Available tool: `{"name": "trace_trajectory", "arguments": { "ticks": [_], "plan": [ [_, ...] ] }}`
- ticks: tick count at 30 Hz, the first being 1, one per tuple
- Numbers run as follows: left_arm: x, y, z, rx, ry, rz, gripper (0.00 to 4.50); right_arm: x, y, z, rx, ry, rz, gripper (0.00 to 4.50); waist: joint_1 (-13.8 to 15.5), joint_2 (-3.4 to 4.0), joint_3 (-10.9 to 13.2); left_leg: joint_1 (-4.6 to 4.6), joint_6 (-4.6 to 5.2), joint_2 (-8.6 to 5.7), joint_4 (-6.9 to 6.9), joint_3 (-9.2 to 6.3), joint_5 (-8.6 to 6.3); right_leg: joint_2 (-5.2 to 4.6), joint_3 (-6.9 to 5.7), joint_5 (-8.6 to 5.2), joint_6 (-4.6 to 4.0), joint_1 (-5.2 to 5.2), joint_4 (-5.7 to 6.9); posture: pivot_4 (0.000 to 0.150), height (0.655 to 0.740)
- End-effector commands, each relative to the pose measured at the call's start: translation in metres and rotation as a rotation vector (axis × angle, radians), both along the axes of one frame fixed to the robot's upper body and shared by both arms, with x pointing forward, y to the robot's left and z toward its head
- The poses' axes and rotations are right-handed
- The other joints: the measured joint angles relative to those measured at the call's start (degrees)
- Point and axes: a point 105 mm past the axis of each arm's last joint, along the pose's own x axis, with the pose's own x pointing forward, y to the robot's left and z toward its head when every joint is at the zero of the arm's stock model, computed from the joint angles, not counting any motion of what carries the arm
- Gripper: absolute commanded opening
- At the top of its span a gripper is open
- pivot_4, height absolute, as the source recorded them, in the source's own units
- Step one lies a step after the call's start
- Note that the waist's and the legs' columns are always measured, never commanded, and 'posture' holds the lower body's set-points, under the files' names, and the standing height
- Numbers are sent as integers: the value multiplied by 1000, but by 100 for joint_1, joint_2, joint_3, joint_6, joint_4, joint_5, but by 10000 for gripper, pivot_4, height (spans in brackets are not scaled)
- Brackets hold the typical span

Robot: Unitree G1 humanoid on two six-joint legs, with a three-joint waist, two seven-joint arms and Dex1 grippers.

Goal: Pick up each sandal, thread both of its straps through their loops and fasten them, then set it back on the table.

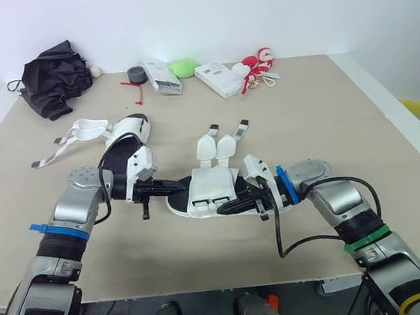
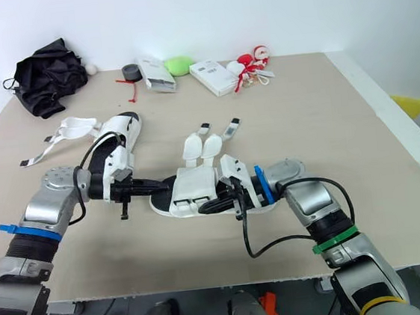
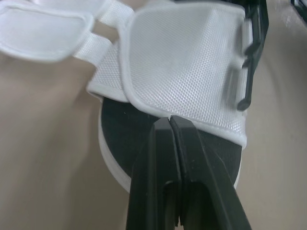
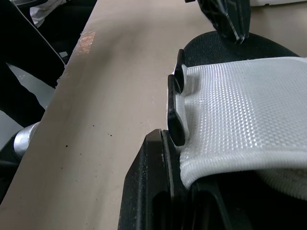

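The near sandal (image 1: 212,189), white mesh upper on a black sole, lies at the table's middle front with both straps (image 1: 220,145) loose and pointing away. My right gripper (image 1: 238,197) is shut on the upper's edge beside the black loops (image 4: 175,105). From the other side, my left gripper (image 1: 177,183) is shut, its tips close to the rim of the upper (image 3: 182,62) over the black sole. The second sandal (image 1: 123,139) lies farther back on the left, its straps (image 1: 80,133) spread out flat.
Along the far edge lie a black cloth (image 1: 55,76), a tape roll (image 1: 137,74), two white boxes (image 1: 162,76) (image 1: 218,79), a green object (image 1: 183,68) and a red-and-white item (image 1: 257,66). The table's front edge (image 1: 208,282) runs close below the arms.
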Motion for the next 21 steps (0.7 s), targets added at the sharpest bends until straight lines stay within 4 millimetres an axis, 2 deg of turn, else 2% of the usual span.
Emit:
{"name": "trace_trajectory", "arguments": {
  "ticks": [1,8,15,21],
  "plan": [
    [7,-1,5,29,-62,-3,359,4,-1,3,-8,-4,15,0,0,0,0,0,0,0,0,0,0,0,0,0,0,0,0,1500,7322],
    [11,1,-9,65,-73,-2,359,11,-6,-4,-43,19,25,0,0,-1,0,1,0,0,42,0,0,0,2,-2,2,3,37,1500,7322],
    [-7,-8,-40,130,-46,-86,359,15,-11,-9,-63,31,3,0,-3,-2,-7,15,2,-2,56,0,1,-1,5,-2,-1,17,50,1500,7322],
    [-2,-15,-58,160,-57,-53,359,16,-10,-8,-53,37,-13,0,22,-1,-37,28,2,-2,56,0,1,-2,5,-5,-6,29,50,1500,7322]
  ]
}}
